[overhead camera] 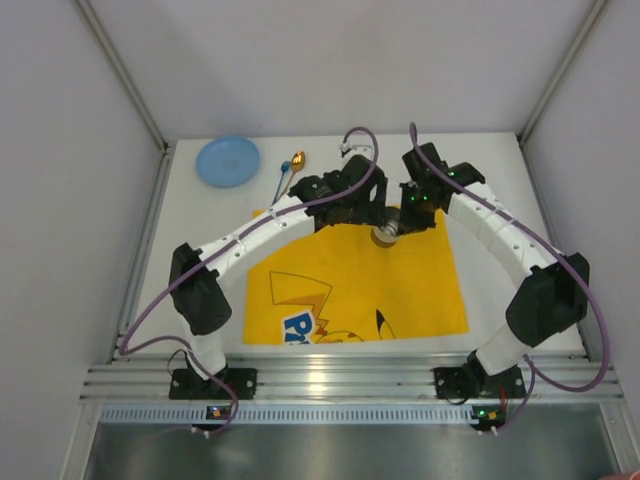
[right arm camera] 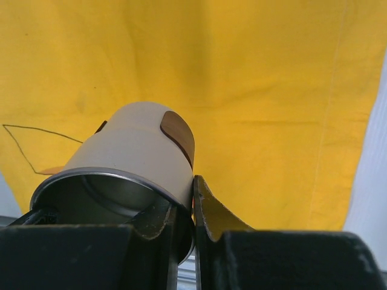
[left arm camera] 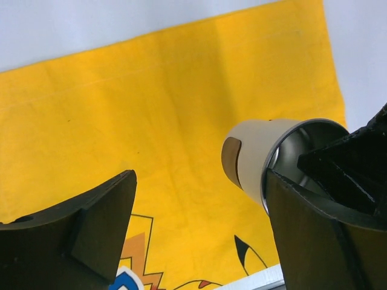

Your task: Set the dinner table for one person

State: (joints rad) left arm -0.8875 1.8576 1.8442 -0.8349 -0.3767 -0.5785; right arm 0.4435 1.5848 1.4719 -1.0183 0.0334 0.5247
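We see right gripper (right arm camera: pixel 193 199) clamped on cup (right arm camera: pixel 133 151) rim. Cup tilted in the air above 12 o'clock side of the placemat (overhead camera: pixel 350 285) on the dinner table (overhead camera: pixel 500 170). Left gripper (left arm camera: pixel 196 211) wide open, empty, with cup at its 3 o'clock

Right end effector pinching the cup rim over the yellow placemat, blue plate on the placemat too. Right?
No. Top view: the blue plate sits on the bare white table, off the placemat. Right end effector does pinch the cup rim over the yellow placemat.

Left fingers (left arm camera: pixel 97 232) spread wide; right fingers (right arm camera: pixel 213 219) pinched nearly together
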